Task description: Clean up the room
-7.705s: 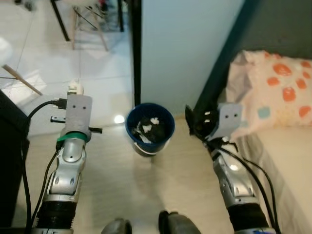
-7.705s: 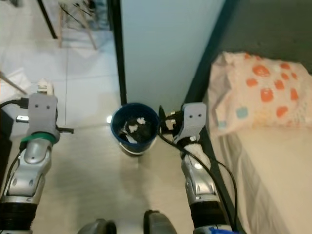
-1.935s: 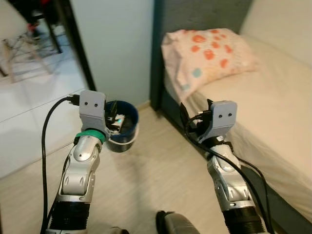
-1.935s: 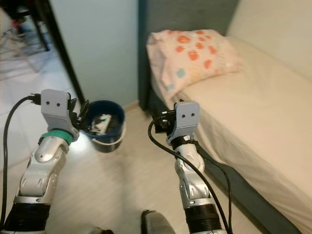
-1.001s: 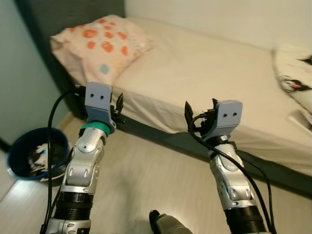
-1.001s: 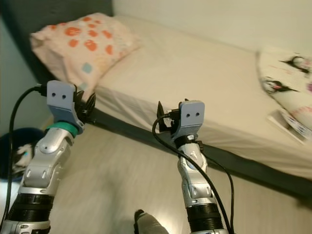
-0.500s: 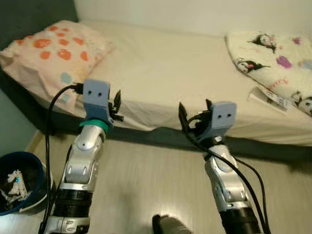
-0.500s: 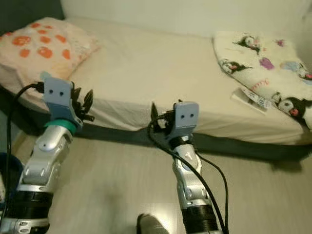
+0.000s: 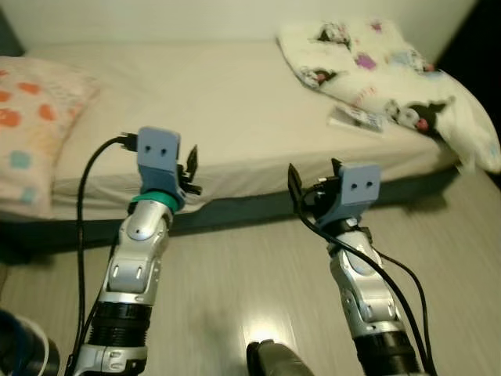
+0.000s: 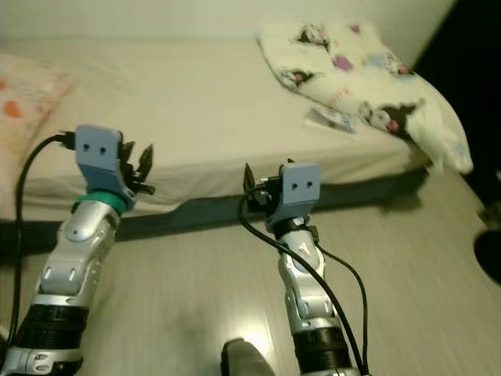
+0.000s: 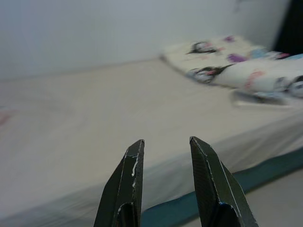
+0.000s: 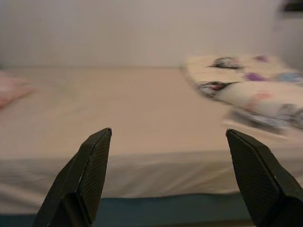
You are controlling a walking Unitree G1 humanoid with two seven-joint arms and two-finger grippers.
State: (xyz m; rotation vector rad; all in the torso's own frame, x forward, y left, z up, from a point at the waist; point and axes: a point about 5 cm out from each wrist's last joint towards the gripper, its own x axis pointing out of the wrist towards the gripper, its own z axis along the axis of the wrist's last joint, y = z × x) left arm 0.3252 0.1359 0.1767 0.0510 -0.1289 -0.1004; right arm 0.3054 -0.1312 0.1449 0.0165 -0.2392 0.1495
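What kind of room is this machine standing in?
Most likely a bedroom: a low bed with a beige sheet, a pillow with orange spots at one end, and a folded cartoon-print blanket at the other, on a pale wood-look floor.

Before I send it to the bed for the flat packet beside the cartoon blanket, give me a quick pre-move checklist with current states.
1. Left end effector empty, fingers apart: ok.
2. Right end effector empty, wide open: ok.
3. Flat white printed packet in view on the beige mattress: ok.
4. Packet free of the white cartoon-print blanket: cannot tell, they lie very close.
5. Packet within reach from here: not ok, both end effectors hang short of the bed edge.
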